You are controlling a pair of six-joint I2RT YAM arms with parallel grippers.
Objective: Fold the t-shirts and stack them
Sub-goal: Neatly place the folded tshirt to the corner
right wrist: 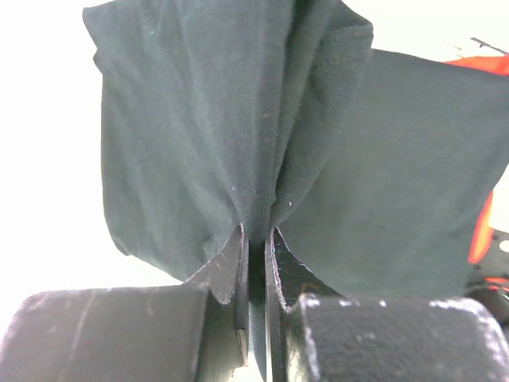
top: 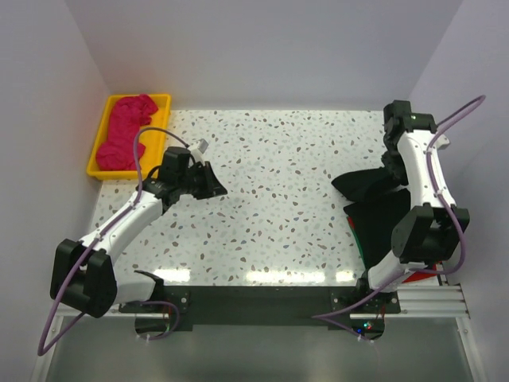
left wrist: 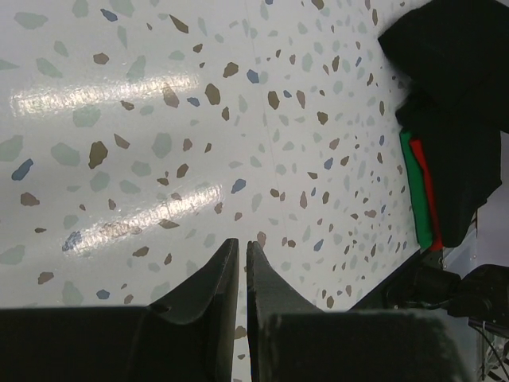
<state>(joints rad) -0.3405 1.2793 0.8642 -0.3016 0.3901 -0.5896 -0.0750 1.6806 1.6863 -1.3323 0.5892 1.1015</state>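
Observation:
A black t-shirt [top: 367,185] hangs bunched from my right gripper [top: 390,169], which is shut on a fold of it above the right side of the table; in the right wrist view the cloth [right wrist: 207,135] is pinched between the jaws [right wrist: 257,232]. Under it lies a stack of folded shirts [top: 390,223], black on top with red and green edges [left wrist: 420,191]. A magenta-pink t-shirt [top: 126,130] lies crumpled in the yellow tray [top: 102,137] at the back left. My left gripper [top: 215,185] is shut and empty over the left table; its jaws [left wrist: 242,248] are together.
The speckled white tabletop [top: 278,191] spans the middle. White walls enclose the back and both sides. The arm bases and a dark rail [top: 262,298] run along the near edge.

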